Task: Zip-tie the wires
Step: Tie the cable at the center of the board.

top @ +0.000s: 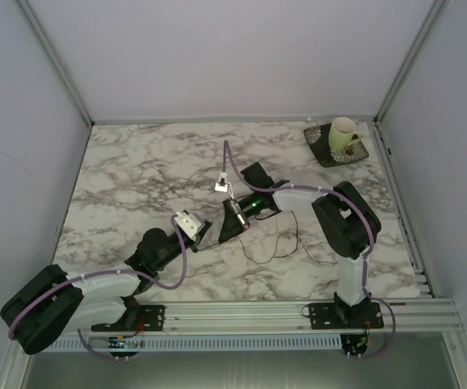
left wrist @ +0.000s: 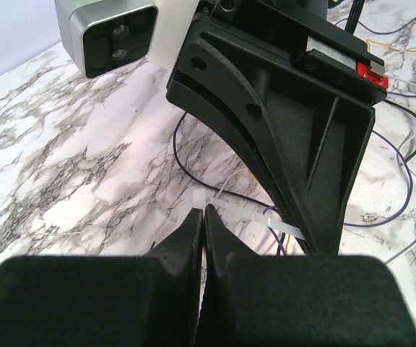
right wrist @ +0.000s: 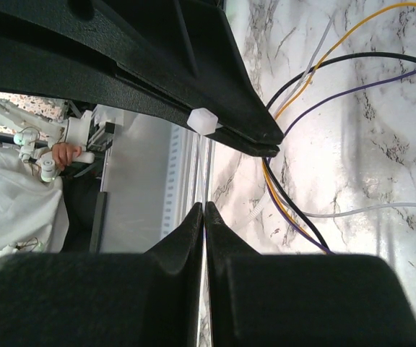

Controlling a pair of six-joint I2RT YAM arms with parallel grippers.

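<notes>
From above, left gripper (top: 203, 237) and right gripper (top: 233, 227) meet tip to tip over the marble table (top: 136, 170), the wires (top: 272, 245) looping just right of them; left wrist reveals its jaws pinched tight on a white zip tie (left wrist: 202, 199); right wrist shows its jaws closed on the zip tie's tail, coloured wires alongside.

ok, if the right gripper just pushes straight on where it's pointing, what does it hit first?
Probably the left gripper: shut, it crosses right ahead of the right gripper, by the white zip tie head. Depth is unclear, so it might pass beneath.
</notes>
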